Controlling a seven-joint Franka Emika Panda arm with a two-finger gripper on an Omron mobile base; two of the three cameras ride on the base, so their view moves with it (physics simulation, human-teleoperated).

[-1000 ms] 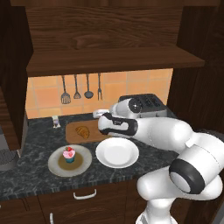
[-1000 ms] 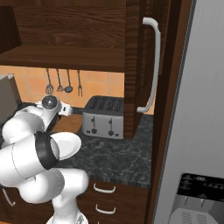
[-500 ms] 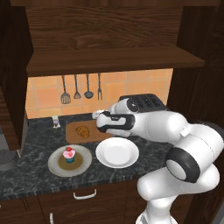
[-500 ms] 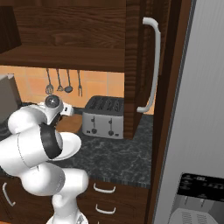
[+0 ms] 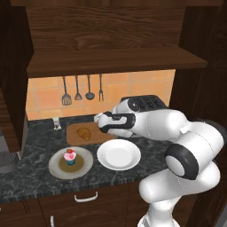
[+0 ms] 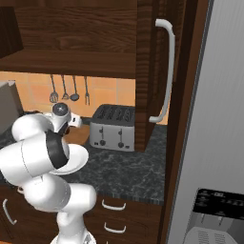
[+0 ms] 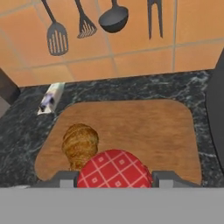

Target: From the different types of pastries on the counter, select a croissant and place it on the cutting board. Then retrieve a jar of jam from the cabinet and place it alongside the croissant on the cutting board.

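Hanging over the near edge of the cutting board (image 7: 144,127), the gripper (image 7: 114,177) is clamped on the jar of jam (image 7: 114,170), whose red checked lid sits between the two finger tips in the hand view. The board's right half lies bare, with open wood out to its rounded right corners; beyond that edge is the dark side of the toaster (image 6: 113,127), and behind the board the counter (image 7: 131,89) runs to the tiled wall with its hanging utensils (image 7: 85,19). The croissant (image 7: 79,144) lies on the board's left part, just beside and left of the jar from the hand. Compared with a second ago, the arm has swung further left, so the hand (image 5: 111,123) now sits above the board's right end, close to the croissant. The cupcake (image 5: 69,156) rests on the grey-tan plate (image 5: 60,167), with the white plate (image 5: 119,155) to its right
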